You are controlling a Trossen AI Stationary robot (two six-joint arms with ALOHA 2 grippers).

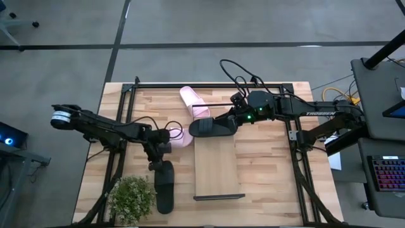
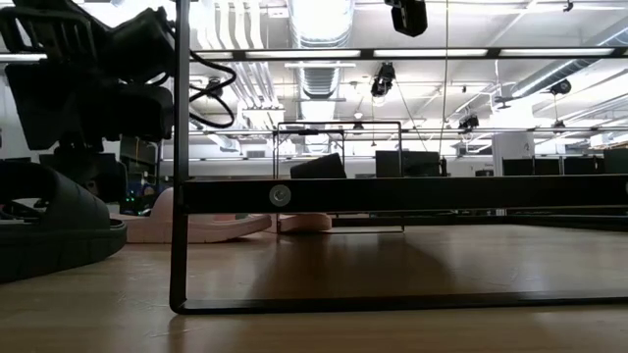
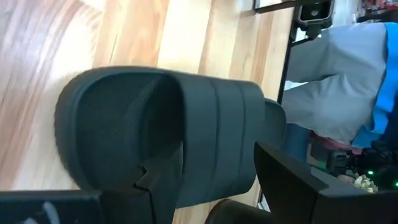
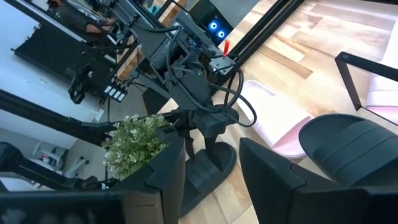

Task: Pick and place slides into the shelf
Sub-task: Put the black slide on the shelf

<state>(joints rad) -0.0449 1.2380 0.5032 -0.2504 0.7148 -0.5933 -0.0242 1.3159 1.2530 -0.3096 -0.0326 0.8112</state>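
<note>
I've got the right claw (image 1: 223, 125) out over the far end of the shelf (image 1: 217, 166), next to a black slide (image 1: 211, 128) that lies crosswise at that end — looks like a placing step, but I can't tell whether the fingers grip it or have let go. In the right wrist view the dark fingers stand apart with the slide's strap off to one side, so part open, as far as I can judge.

The left claw (image 1: 158, 154) sits at the far end of the second black slide (image 1: 165, 184) on the desk (image 1: 266, 183), left of the shelf. In the left wrist view the fingers (image 3: 292, 186) straddle the strap, part open and not yet closed — set up for a grasp, I'd say.

Two pink slides: one (image 1: 193, 102) angled at the far edge of the desk, the other (image 1: 176, 137) just by the left claw, partly covered by the arm.

Hard to read — the low view is blocked by the shelf's black frame (image 2: 180, 157), and the plant (image 1: 132, 196) hides the desk corner. A person's grey sleeve shows behind the desk in the left wrist view.
</note>
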